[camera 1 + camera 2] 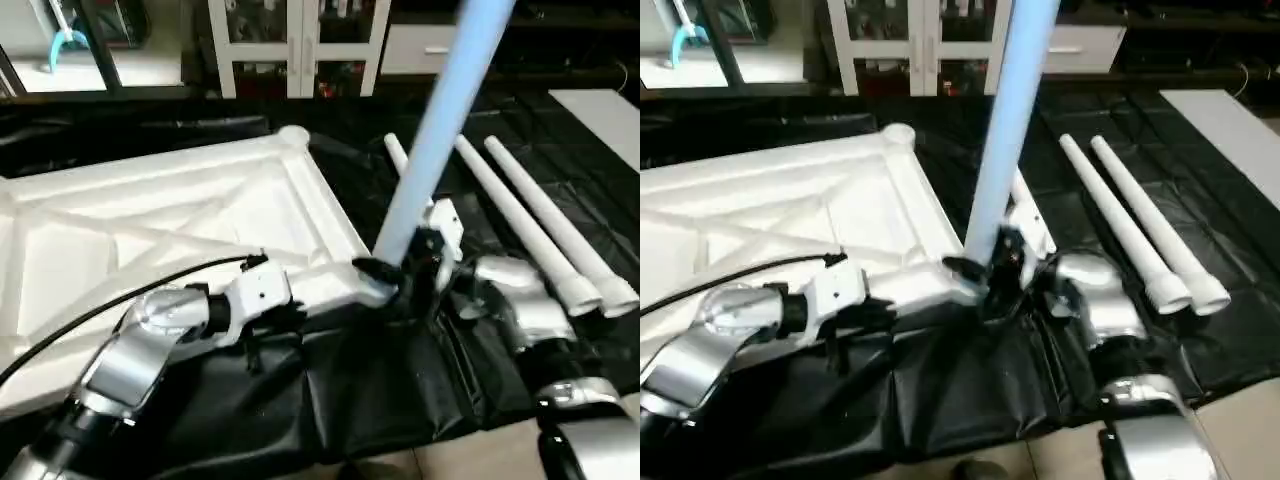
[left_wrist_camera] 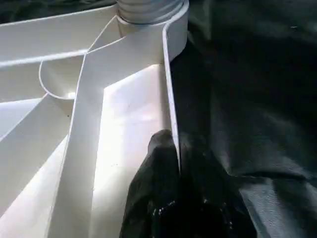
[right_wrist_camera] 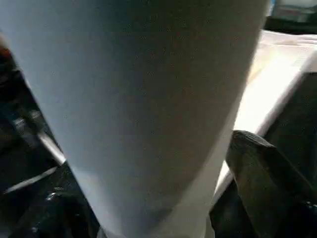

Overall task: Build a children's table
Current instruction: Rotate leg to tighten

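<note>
My right tool point(image 1: 1002, 262) clamps the long white tapered plastic tube leg point(image 1: 1008, 120) low, upright at the near corner of the white ribbed square plastic top point(image 1: 180, 215). My left tool point(image 2: 171, 163) pinches the top's rim. Leg judged light, stiff, smooth; hold it near the base.

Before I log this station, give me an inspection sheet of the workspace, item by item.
Surface: black sheet, creased, under everything.
Job's things: table top lies ribbed side up; upright leg at its near corner; loose legs lie side by side on the sheet, another partly hidden behind the upright one.
Clutter: nothing seen.
Hands: left hand grips the top's edge wall; right hand is closed on the upright leg's base.
Cables: black cable runs to the left wrist.
Surroundings: white glass-door cabinet behind; white board at far right.
</note>
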Controlling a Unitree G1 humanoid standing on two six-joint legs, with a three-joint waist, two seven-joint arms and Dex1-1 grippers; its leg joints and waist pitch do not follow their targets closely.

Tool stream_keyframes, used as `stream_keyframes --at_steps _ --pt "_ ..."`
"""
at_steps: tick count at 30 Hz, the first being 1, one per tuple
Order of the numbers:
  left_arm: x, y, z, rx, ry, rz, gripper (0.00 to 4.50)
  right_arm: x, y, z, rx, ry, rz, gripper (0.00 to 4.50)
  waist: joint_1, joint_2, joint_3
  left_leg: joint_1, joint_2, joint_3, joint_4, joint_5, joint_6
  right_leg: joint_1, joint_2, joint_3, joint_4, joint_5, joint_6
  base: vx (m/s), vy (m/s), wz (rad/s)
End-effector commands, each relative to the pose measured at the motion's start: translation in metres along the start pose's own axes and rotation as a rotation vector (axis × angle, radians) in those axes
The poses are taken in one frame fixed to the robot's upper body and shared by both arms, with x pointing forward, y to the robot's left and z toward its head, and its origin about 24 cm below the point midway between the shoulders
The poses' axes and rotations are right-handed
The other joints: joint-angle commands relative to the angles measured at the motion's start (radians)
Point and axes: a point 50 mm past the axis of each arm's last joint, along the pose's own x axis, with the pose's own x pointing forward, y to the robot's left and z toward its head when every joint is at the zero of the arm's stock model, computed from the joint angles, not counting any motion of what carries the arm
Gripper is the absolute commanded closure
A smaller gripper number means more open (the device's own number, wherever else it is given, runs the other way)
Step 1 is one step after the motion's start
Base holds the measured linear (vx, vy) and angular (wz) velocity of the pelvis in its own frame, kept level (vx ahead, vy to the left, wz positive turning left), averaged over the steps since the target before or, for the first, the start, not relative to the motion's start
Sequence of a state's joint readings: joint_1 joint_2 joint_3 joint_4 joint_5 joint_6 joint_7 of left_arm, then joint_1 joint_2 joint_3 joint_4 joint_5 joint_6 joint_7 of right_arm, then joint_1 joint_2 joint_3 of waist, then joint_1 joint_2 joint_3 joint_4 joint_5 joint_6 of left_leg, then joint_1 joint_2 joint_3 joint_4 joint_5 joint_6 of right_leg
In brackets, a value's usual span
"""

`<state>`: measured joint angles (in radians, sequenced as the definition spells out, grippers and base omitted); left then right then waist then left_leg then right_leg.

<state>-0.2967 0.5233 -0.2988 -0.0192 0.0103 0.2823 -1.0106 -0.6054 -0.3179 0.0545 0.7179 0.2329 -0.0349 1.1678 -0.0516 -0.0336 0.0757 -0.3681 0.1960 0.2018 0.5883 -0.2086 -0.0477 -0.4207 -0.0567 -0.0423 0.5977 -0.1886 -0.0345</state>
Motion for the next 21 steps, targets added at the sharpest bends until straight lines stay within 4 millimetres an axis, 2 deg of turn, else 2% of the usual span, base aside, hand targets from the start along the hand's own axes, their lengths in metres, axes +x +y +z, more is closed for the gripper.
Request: stream_keyframes --at_steps 1,2,3,5,6,7,9,16,18,21 --pt "0.005 -0.021 -0.017 -0.057 0.049 -0.157 4.50 -0.018 -0.004 0.002 -0.030 0.030 0.024 0.93 0.004 0.002 -0.053 0.017 0.048 -0.011 -0.057 -0.023 0.181 0.054 -0.070 0.046 -0.042 0.029 -0.305 0.000 0.000 0.00" --pt "0.004 -0.022 -0.019 -0.067 0.057 -0.171 4.50 -0.023 -0.005 0.001 -0.037 0.038 0.034 0.93 0.005 0.002 -0.052 0.017 0.049 -0.011 -0.057 -0.032 0.177 0.053 -0.070 0.045 -0.042 0.017 -0.304 0.000 0.000 0.00" --pt "0.002 -0.023 -0.021 -0.072 0.069 -0.182 4.50 -0.029 -0.005 0.001 -0.039 0.040 0.048 0.93 0.006 0.003 -0.049 0.020 0.048 -0.010 -0.059 -0.067 0.160 0.050 -0.069 0.046 -0.049 -0.036 -0.297 0.000 0.000 0.00" --pt "0.001 -0.022 -0.022 -0.068 0.074 -0.179 4.50 -0.030 -0.005 0.002 -0.032 0.035 0.055 0.93 0.006 0.001 -0.047 0.020 0.048 -0.010 -0.060 -0.086 0.146 0.050 -0.070 0.047 -0.052 -0.066 -0.292 0.000 0.000 0.00" --pt "0.001 -0.022 -0.022 -0.063 0.076 -0.173 4.50 -0.030 -0.005 0.002 -0.025 0.028 0.055 1.10 0.007 0.001 -0.046 0.019 0.048 -0.011 -0.061 -0.104 0.131 0.050 -0.071 0.048 -0.055 -0.094 -0.286 0.000 0.000 0.00" --pt "0.001 -0.021 -0.023 -0.060 0.078 -0.169 4.50 -0.031 -0.005 0.002 -0.017 0.023 0.058 1.10 0.007 0.005 -0.048 0.019 0.047 -0.013 -0.061 -0.115 0.118 0.051 -0.071 0.048 -0.055 -0.110 -0.280 0.000 0.000 0.00" --pt "0.000 -0.021 -0.023 -0.060 0.078 -0.173 4.50 -0.030 -0.003 0.002 -0.002 0.014 0.068 1.22 0.006 0.003 -0.049 0.018 0.047 -0.013 -0.061 -0.118 0.108 0.051 -0.070 0.048 -0.055 -0.109 -0.275 0.000 0.000 0.00" --pt "0.000 -0.021 -0.023 -0.057 0.083 -0.179 4.50 -0.021 0.004 -0.004 0.014 -0.014 0.088 1.88 0.008 0.003 -0.056 0.015 0.044 -0.012 -0.054 -0.058 0.135 0.055 -0.070 0.048 -0.044 -0.017 -0.293 0.000 0.000 0.00" --pt "0.000 -0.021 -0.024 -0.056 0.088 -0.175 4.50 -0.019 0.003 -0.004 0.022 -0.019 0.070 2.05 0.008 0.003 -0.055 0.014 0.044 -0.012 -0.055 -0.076 0.132 0.054 -0.071 0.048 -0.046 -0.046 -0.290 0.000 0.000 0.00" --pt "0.001 -0.018 -0.024 -0.056 0.100 -0.139 4.50 -0.012 0.001 -0.010 0.020 0.010 -0.027 2.29 0.006 0.004 -0.049 0.015 0.045 -0.015 -0.058 -0.140 0.095 0.049 -0.071 0.048 -0.056 -0.152 -0.269 0.000 0.000 0.00"
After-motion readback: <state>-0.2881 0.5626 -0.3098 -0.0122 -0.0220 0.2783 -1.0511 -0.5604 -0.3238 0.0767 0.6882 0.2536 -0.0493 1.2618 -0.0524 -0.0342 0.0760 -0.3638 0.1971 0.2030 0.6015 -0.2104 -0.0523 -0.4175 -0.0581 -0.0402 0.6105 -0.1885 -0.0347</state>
